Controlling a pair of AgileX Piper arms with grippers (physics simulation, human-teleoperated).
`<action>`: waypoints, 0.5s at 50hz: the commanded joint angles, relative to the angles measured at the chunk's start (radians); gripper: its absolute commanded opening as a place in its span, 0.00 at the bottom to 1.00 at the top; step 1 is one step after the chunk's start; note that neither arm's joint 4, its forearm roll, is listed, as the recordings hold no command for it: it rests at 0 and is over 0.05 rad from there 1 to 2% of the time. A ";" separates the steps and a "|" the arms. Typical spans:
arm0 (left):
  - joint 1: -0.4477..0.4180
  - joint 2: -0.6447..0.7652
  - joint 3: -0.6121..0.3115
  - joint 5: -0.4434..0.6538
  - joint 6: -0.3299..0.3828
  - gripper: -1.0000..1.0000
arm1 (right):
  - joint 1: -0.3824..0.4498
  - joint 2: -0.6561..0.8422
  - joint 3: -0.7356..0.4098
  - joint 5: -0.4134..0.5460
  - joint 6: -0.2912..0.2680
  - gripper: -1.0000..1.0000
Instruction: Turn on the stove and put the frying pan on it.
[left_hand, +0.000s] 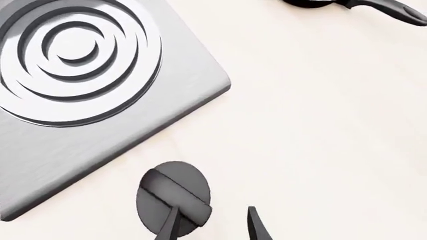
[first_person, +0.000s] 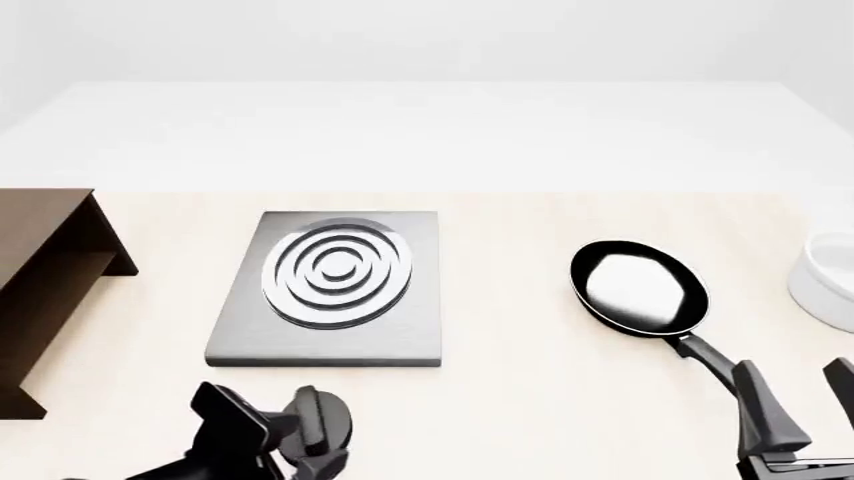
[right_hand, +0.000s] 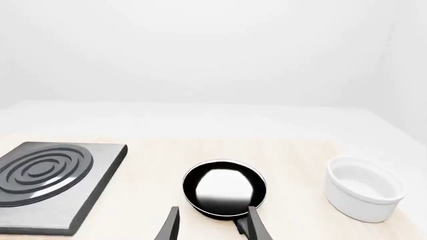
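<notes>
A: State? Your left gripper has its jaws apart above the knob, just near of the stove; the right gripper is likewise open.

B: Risk: the frying pan lies right of the stove; an off-centre closure slips off the knob.

Black arms, thin tapered black fingers

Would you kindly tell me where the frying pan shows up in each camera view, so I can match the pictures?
Left wrist view: only a sliver of the frying pan with its handle, at the top right corner.
Front view: the whole pan, right of centre, handle running toward the right claw.
Right wrist view: low centre, just beyond the fingertips.
Shared landmark: the stove.
</notes>
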 joint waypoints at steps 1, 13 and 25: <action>-0.021 0.036 -0.003 -0.034 -0.003 1.00 | -0.001 -0.009 -0.001 0.009 0.004 1.00; -0.036 0.068 -0.010 -0.060 -0.007 1.00 | -0.002 -0.009 -0.002 0.009 0.003 1.00; -0.054 0.062 -0.061 -0.022 0.008 1.00 | -0.003 -0.010 -0.002 0.010 -0.001 1.00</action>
